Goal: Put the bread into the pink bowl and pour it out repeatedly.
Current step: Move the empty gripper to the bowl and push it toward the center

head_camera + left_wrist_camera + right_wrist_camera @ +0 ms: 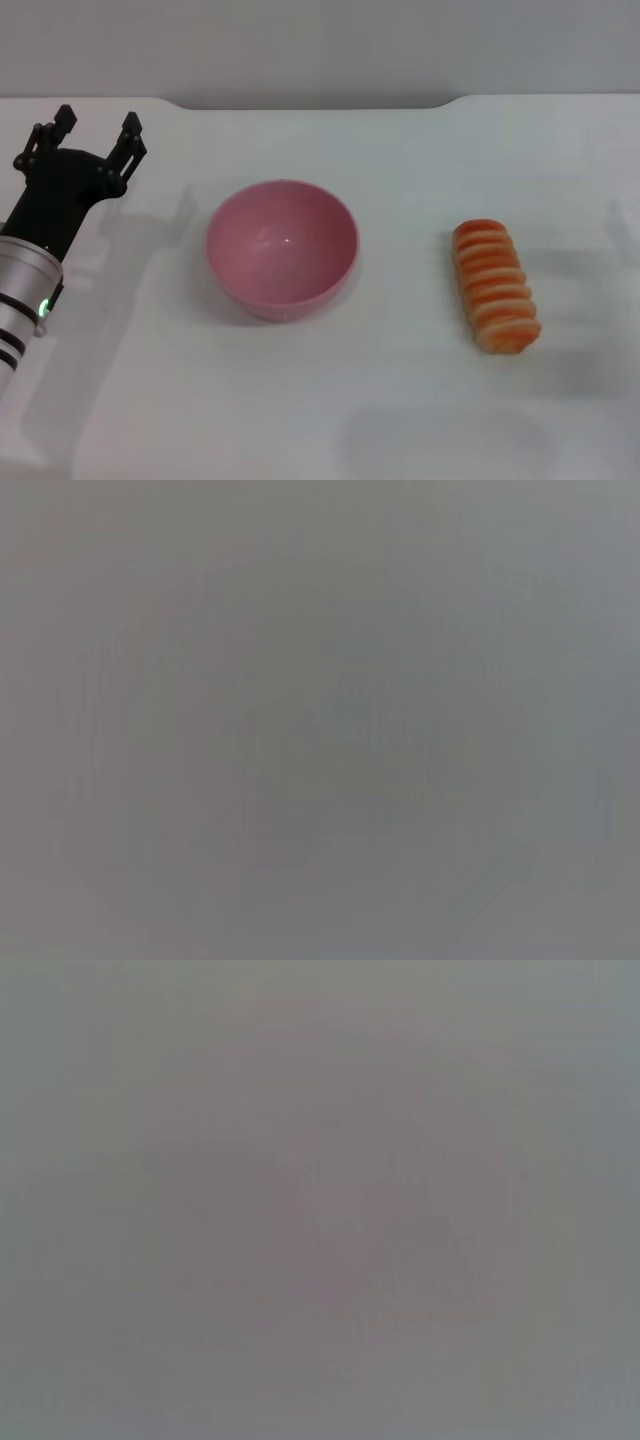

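Bread [496,287] lies on the white counter [400,420], ridged orange side up, well apart from the left pincer [98,124] and on the far side of the pink bowl [282,249] from it. The bowl stands upright and empty between the two, nearer to the pincer than the loaf is. The left pincer hovers over the counter's left part with its two black fingers [133,130] spread apart and nothing between them. The right pincer is not in the head view, and both wrist views show only a flat grey blur, but it is open and held still above the table.

The step in hand appears to be the first one: getting the loaf into the bowl. Since the bread sits on the robot's right, beyond the bowl from the left pincer, the right arm seems the better choice for the pick. A good grasp would close across the loaf's narrow width near its middle, so it hangs level and does not swing. The loaf is about as long as the bowl is wide, so it should be released low over the bowl's centre, or it may catch the rim and tip out. The left pincer looks well placed to take the near rim for the pour afterwards; the smooth bowl may slide if nudged.
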Robot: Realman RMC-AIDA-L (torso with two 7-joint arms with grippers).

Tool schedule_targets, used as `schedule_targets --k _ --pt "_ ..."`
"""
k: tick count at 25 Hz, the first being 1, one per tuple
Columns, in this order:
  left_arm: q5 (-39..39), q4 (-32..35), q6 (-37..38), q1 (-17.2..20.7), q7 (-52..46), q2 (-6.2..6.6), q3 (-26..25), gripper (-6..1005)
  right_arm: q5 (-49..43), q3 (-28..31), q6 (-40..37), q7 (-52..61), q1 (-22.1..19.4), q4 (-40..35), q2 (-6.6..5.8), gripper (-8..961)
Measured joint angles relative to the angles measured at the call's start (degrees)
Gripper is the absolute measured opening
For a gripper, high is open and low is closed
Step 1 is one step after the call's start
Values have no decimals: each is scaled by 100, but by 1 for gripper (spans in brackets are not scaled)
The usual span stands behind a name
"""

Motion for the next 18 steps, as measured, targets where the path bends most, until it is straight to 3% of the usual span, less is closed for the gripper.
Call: schedule_targets --k 4,7,13,18 --pt "190 944 -603 374 73 117 -31 760 -5 0 0 156 -2 -8 -11 789" --pt "621 2061 -1708 695 265 208 -268 757 -10 1 -3 175 9 -14 -19 790" --pt "1470 4770 -5733 1031 386 249 -863 751 -17 -9 -7 175 27 -89 -27 790" --pt "1520 6103 -8344 946 642 83 -1230 747 -21 -76 -7 175 41 -125 -26 790"
